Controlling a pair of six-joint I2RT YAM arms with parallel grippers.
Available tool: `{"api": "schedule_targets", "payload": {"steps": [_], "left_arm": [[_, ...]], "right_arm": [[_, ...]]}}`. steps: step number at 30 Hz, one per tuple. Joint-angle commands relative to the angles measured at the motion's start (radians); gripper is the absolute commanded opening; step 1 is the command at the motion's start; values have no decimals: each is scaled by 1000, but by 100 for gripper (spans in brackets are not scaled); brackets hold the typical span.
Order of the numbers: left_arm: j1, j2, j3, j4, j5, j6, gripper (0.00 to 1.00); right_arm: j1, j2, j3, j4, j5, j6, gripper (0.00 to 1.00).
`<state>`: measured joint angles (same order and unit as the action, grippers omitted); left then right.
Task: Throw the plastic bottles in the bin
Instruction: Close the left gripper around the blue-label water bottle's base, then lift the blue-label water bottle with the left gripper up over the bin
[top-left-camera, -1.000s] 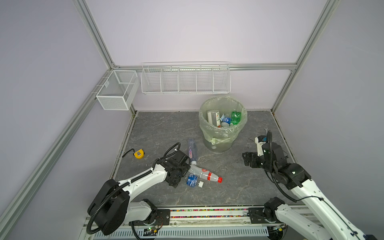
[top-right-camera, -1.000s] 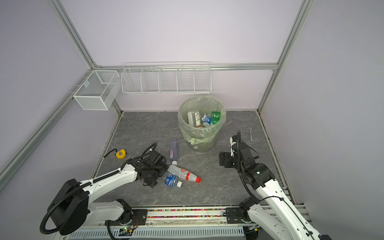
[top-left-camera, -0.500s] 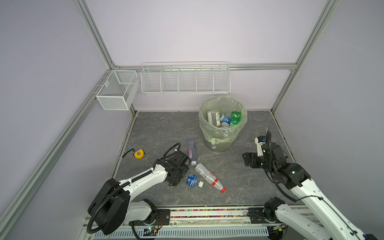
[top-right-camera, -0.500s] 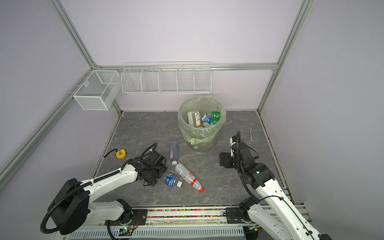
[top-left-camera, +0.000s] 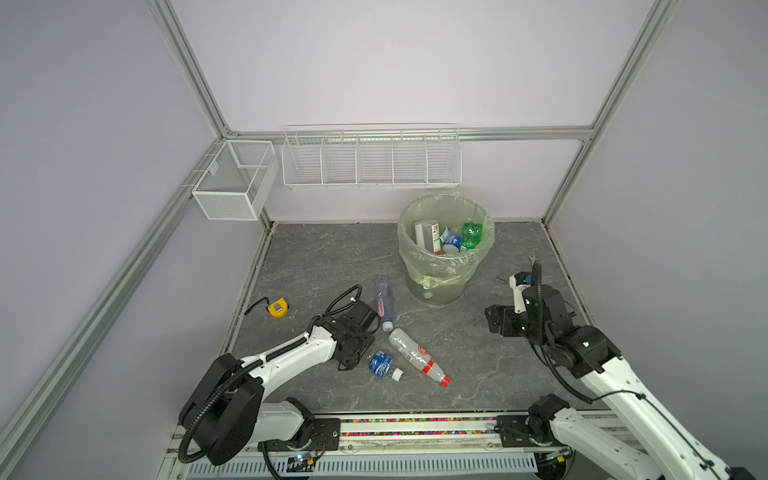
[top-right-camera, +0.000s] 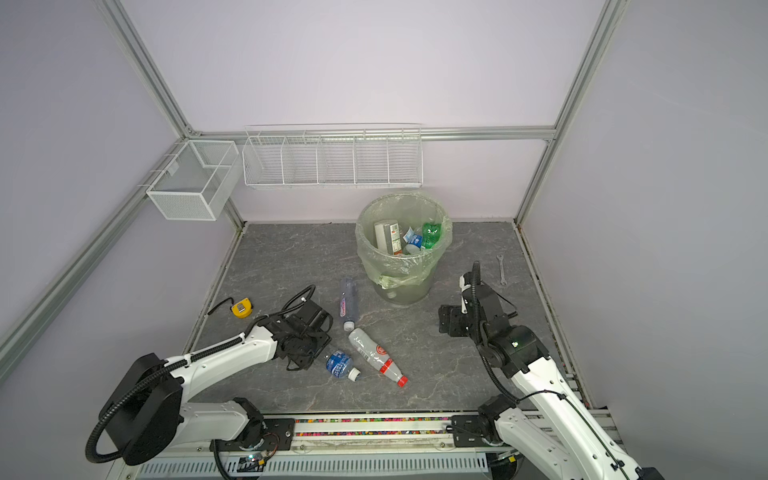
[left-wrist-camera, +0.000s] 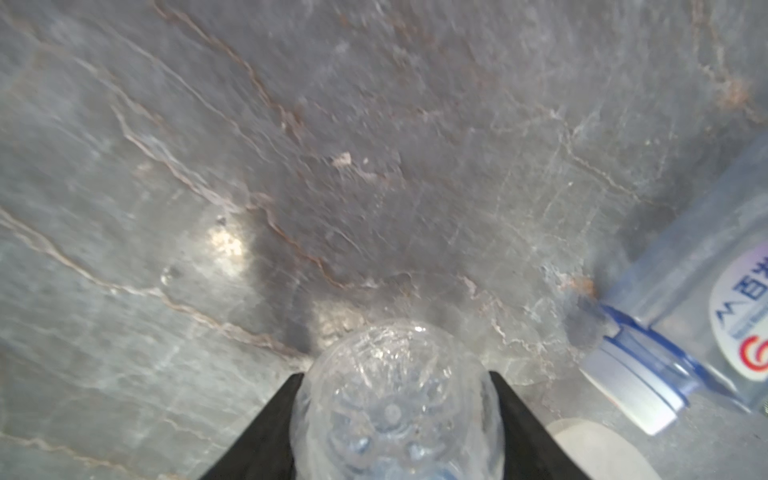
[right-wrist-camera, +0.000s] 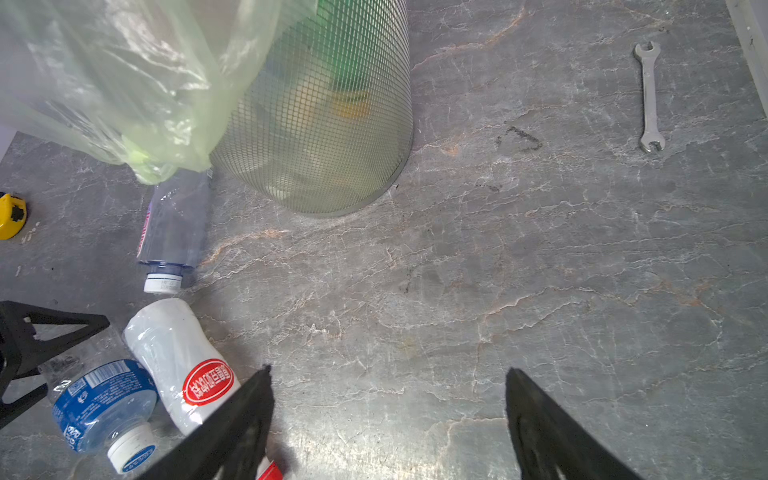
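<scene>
Grey worktop (top-left-camera: 478, 365), bottle clear-up under way: the bag-lined bin (top-left-camera: 440, 286) stands toward the back edge with several bottles (top-left-camera: 471, 235) inside, and three more lie between it and the front edge. The left gripper (left-wrist-camera: 392, 378) grasps the squat blue-label bottle (top-left-camera: 380, 363) by its clear base, jaws pressed to both sides, with the bottle apparently resting near the front edge. The right gripper (right-wrist-camera: 387, 370) hangs spread and empty toward the right edge. A white red-label bottle (top-left-camera: 415, 353) lies just beside the held one, and a long clear bottle (top-left-camera: 384, 301) lies nearer the bin. Thin plastic pinched at a rounded end may buckle and squirt free, or swing on lifting and send its neighbour rolling. A tape measure (top-left-camera: 277, 308) and a spanner (top-right-camera: 502, 270) lie near the left and right edges.
</scene>
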<state>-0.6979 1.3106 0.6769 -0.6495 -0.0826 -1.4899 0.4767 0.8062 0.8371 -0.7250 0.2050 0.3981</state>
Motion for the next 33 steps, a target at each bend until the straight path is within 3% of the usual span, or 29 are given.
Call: {"api": "schedule_targets", "payload": {"steps": [1, 16, 33], "left_arm": [[26, -14, 16, -42, -53, 31, 60], [126, -157, 11, 58, -115, 257, 59], [244, -136, 159, 149, 23, 499, 58]], "right_arm": [[-1, 3, 13, -3, 5, 22, 88], [-1, 55, 6, 16, -14, 44, 88], [-2, 106, 13, 16, -26, 80, 88]]}}
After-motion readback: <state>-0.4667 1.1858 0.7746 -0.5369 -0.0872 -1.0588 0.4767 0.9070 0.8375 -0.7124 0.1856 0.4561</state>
